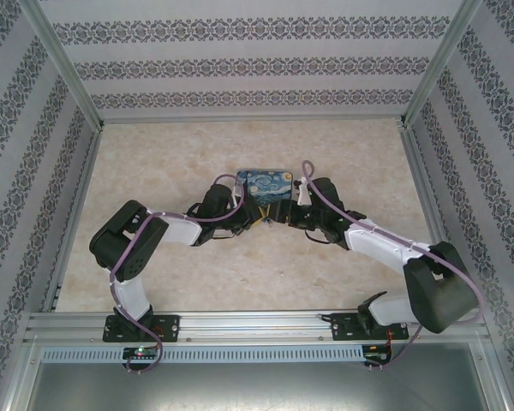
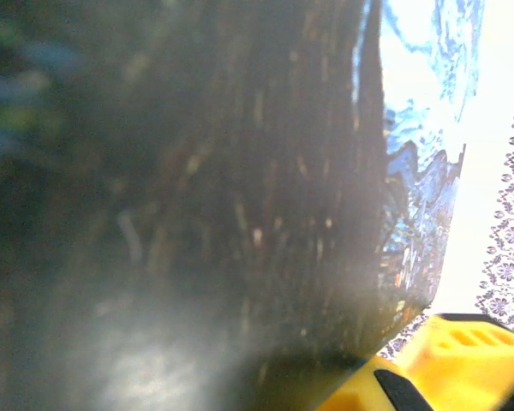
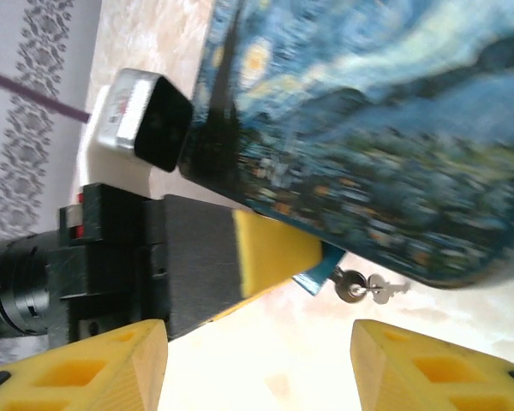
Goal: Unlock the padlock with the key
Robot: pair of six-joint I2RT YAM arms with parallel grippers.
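Padlock [image 3: 315, 279] clamped in closed left gripper [image 3: 300, 261], just below edge of starry-night tin [image 3: 368, 128]. Key [image 3: 381, 292] sticks from its silvery end. Right gripper [image 3: 255, 372] spread apart, empty, near key.

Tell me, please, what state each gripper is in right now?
Left gripper: shut, apparently pinching the small blue padlock, with the key in it.
Right gripper: open, holding nothing.
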